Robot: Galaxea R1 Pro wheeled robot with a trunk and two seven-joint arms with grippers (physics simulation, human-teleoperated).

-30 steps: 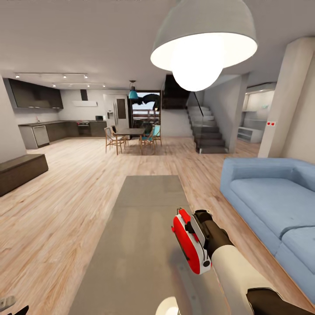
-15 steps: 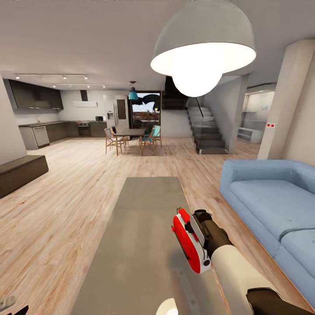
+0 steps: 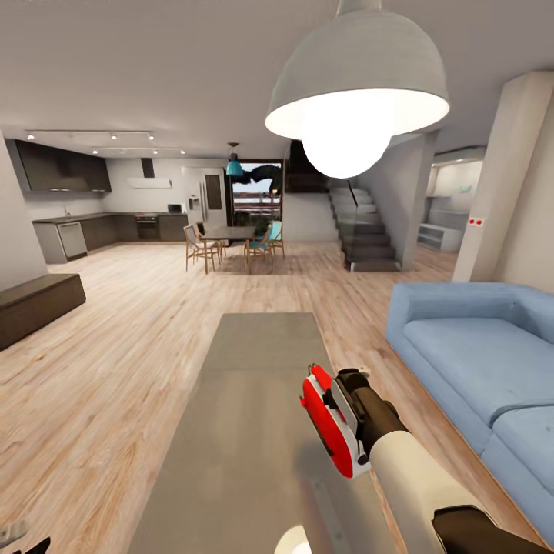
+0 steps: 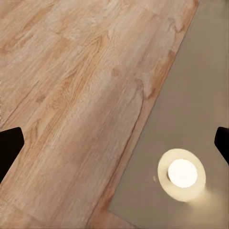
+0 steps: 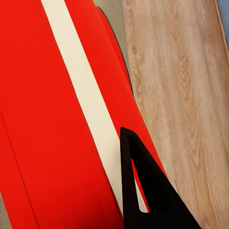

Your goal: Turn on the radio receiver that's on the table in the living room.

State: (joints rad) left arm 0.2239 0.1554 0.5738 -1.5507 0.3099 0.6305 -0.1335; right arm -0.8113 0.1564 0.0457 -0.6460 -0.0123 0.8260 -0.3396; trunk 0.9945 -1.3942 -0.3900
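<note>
Radio (image 3: 332,422): red, gripped in my right claw (image 3: 344,406), above the table (image 3: 246,400) near its sofa-side edge. Left claw (image 4: 114,143): fingers spread, empty.

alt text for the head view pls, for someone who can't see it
The right gripper holds a red radio above a long grey table in an open living room. A blue sofa sits right, with a white pendant lamp overhead.

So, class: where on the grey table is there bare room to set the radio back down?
The table is bare from its far end to the radio receiver held in the right gripper. The near end, by the lamp's round reflection, is bare too.
</note>
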